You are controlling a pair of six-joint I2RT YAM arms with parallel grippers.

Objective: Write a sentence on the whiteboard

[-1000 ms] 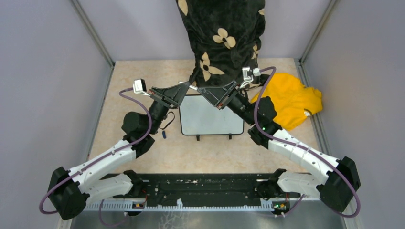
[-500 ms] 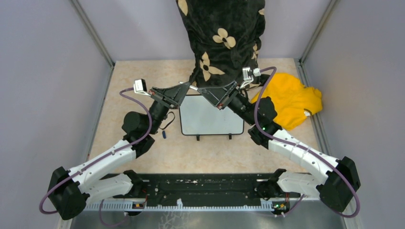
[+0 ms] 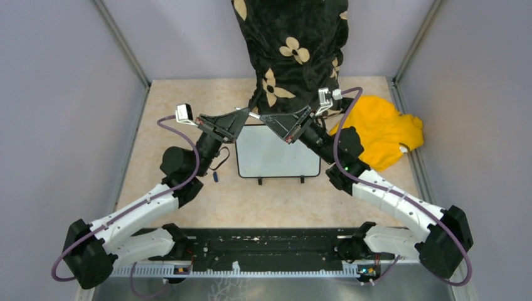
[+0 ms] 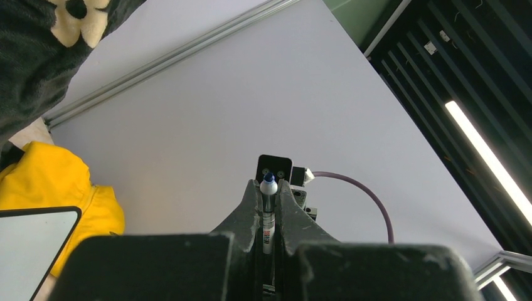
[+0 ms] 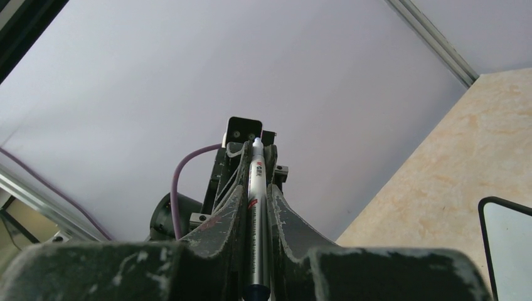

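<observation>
The whiteboard (image 3: pixel 278 153) lies flat mid-table, and no sentence shows on its bare white face. My two grippers meet tip to tip high above the board. The left gripper (image 3: pixel 249 115) is shut on a silver marker (image 4: pixel 268 216) whose blue nib pokes past its fingertips. The right gripper (image 3: pixel 264 119) faces it, its jaws pressed against both sides of the marker barrel (image 5: pixel 256 164). A corner of the whiteboard (image 4: pixel 31 251) shows in the left wrist view, and an edge of the whiteboard (image 5: pixel 511 251) in the right wrist view.
A yellow cloth (image 3: pixel 383 128) lies crumpled right of the board. A black flowered cloth hangs at the far edge, close behind the grippers. A small blue cap (image 3: pixel 215 176) lies left of the board. Grey walls enclose the table.
The right gripper's jaws have drawn in on the marker barrel. Both arms and the board keep their places.
</observation>
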